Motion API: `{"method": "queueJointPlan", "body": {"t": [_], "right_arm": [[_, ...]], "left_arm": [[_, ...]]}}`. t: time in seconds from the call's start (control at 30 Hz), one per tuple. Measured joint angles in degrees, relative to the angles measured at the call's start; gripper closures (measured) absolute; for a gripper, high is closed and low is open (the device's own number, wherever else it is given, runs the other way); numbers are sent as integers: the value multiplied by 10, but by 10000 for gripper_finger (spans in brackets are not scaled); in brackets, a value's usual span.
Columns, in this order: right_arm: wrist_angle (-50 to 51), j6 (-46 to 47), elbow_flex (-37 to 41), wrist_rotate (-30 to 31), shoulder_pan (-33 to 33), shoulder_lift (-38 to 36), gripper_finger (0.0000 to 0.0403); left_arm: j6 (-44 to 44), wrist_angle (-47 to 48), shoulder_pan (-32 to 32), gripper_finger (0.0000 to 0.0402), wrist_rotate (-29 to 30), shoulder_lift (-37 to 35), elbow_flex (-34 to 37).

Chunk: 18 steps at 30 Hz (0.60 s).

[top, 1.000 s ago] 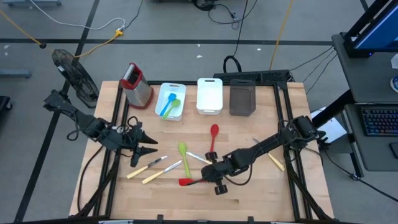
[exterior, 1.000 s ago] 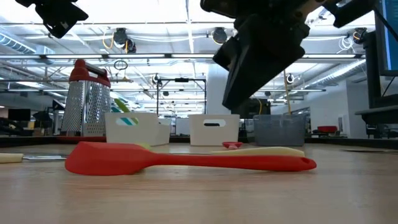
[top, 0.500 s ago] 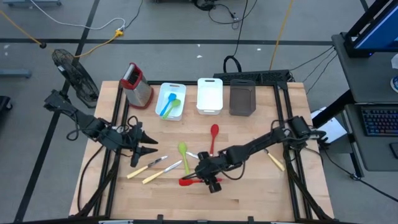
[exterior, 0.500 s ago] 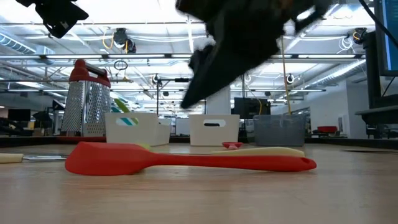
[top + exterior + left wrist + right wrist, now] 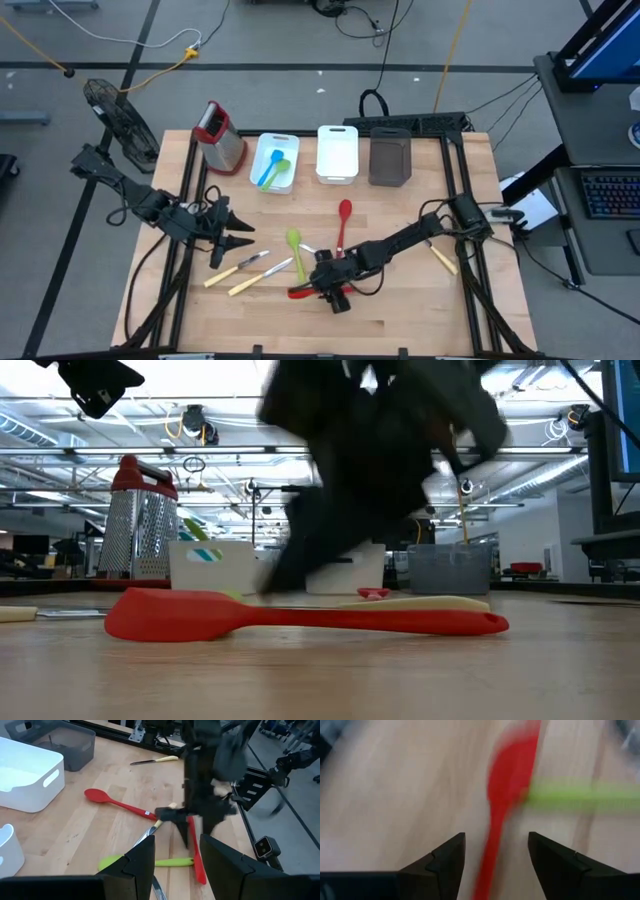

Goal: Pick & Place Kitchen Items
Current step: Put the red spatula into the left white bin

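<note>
Red spatula (image 5: 506,795) between open right gripper (image 5: 496,852) fingers

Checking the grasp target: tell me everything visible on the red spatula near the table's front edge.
The red spatula is one piece of matte red plastic or rubber, as it looks: a broad flat blade narrowing into a slim handle with a rounded end. It lies flat on the wooden table, a green spoon close by. The right gripper hangs over it with fingers open and the handle between them, not gripped.
</note>
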<state>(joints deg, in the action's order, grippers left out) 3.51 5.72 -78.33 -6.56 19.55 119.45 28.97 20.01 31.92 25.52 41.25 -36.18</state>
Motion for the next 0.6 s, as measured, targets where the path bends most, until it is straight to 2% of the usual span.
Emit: {"method": "queueJointPlan", "body": {"t": [0.07,0.23,0.33,0.43,0.6], "right_arm": [[-26,11,0,-14,0,18,196],[-42,29,-3,3,5,53,202],[-33,51,-3,21,8,60,220],[-22,57,-2,46,8,62,261],[-23,59,-1,64,8,62,363]], "left_arm": [[1,-3,0,243,0,0,0],[8,-3,-1,243,0,0,0],[11,-4,-1,243,0,0,0],[11,-4,-1,243,0,0,0],[11,-3,-1,243,0,0,0]]}}
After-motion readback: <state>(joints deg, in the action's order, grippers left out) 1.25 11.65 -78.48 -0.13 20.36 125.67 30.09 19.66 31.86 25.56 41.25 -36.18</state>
